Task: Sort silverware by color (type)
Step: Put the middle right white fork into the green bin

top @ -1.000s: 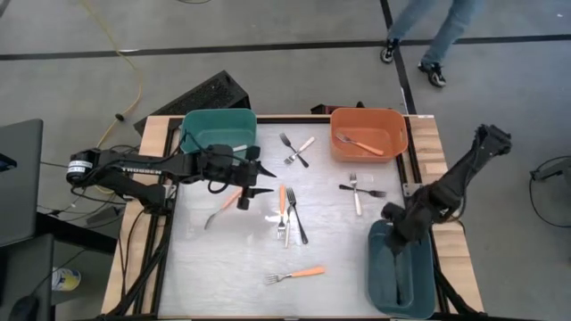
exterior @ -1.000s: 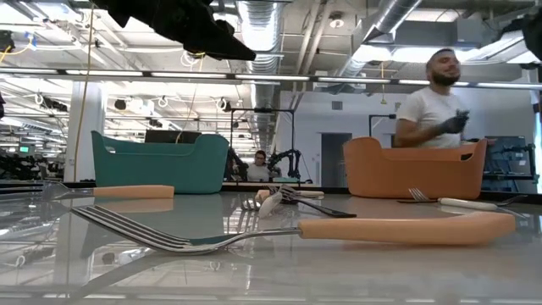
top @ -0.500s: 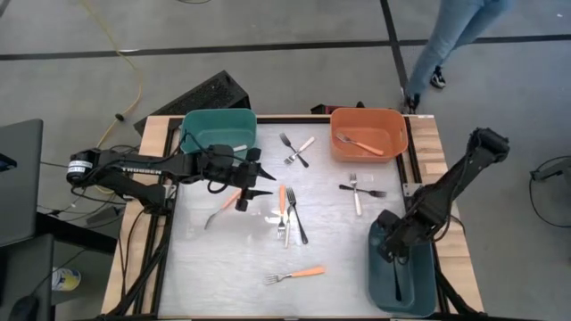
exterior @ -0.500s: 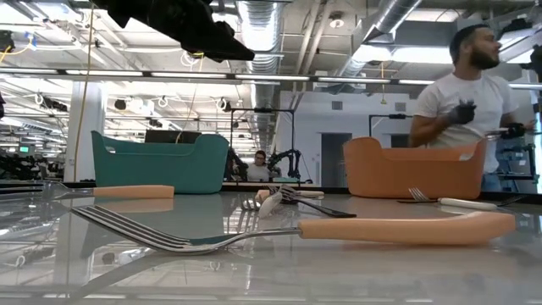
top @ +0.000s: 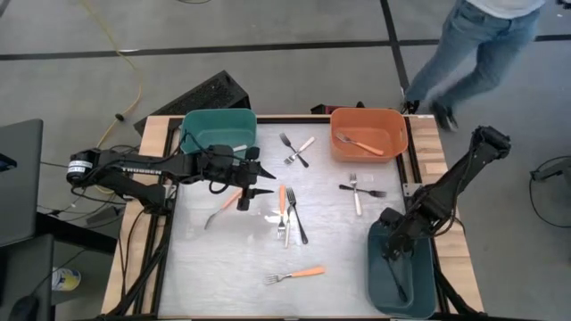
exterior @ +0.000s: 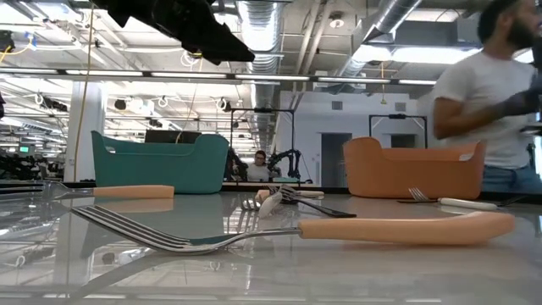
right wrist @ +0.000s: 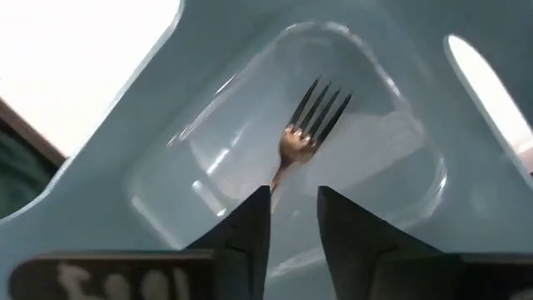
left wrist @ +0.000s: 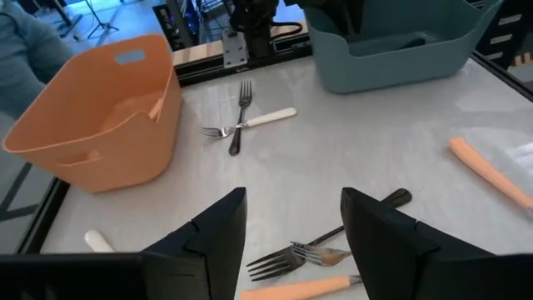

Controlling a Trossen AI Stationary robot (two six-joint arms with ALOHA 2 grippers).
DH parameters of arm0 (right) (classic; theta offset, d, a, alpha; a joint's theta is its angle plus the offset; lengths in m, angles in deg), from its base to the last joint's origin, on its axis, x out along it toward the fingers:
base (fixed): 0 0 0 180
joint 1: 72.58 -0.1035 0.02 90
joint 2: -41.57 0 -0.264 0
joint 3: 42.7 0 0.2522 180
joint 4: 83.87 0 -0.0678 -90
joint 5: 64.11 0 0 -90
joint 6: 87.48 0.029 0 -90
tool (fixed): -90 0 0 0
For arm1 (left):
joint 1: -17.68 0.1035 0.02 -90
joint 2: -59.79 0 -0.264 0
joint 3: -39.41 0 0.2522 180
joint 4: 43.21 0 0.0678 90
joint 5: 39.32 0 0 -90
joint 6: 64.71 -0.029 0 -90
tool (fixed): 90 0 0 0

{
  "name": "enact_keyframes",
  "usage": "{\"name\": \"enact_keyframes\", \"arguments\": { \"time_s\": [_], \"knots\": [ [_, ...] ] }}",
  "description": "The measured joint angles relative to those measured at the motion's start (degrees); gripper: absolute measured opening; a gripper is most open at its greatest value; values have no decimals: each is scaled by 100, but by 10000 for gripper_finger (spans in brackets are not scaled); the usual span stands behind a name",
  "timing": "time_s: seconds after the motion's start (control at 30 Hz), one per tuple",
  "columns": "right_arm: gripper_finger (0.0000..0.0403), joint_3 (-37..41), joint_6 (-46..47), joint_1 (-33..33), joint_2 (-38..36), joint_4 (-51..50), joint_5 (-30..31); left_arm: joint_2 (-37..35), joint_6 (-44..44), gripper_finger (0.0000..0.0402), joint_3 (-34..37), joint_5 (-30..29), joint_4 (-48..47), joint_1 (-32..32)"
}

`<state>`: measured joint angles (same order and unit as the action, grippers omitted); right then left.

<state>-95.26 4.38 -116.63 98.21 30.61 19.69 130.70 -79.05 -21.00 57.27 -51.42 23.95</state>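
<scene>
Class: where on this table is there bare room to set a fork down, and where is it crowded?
Free: the near-left corner, left of the lone orange fork, and the strip between that fork and the blue bin. Crowded: the centre fork cluster beside the left gripper.

Orange, white and dark-handled forks (top: 286, 214) lie scattered across the table.

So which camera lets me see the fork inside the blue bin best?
The right wrist view: it looks straight down into the blue bin and shows the fork, tines and all, just beyond the right gripper. The high view shows only a thin dark sliver. The low and left wrist views don't show it.
</scene>
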Motion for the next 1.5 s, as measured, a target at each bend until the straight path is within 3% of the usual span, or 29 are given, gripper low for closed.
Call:
{"name": "enact_keyframes", "arguments": {
  "time_s": [0.23,0.43,0.53,0.63,0.87,1.03,1.3,1.5],
  "knots": [
    [185,-451,167,112,-503,-3,-166,0,-473,183,0,-2,18,0],
    [181,-1186,-886,497,-624,-172,970,0,-729,183,0,48,-268,0],
    [172,-1382,-1606,1016,-561,-248,1622,2,-735,183,0,50,-447,0],
    [169,-1401,-2378,1732,-431,-372,1754,2,-777,183,0,52,-640,0],
    [188,-1399,-3752,3624,142,-665,1581,-57,-756,183,2,-57,-1126,79],
    [214,-1397,-4385,4505,853,-663,1553,-157,-492,183,2,-81,-1497,216],
    [228,-1298,-5324,5118,2196,-470,1511,-157,-98,183,4,24,-1779,214],
    [228,-982,-5443,5283,2604,-29,1490,-160,27,183,4,63,-1793,214]
  ]
}}
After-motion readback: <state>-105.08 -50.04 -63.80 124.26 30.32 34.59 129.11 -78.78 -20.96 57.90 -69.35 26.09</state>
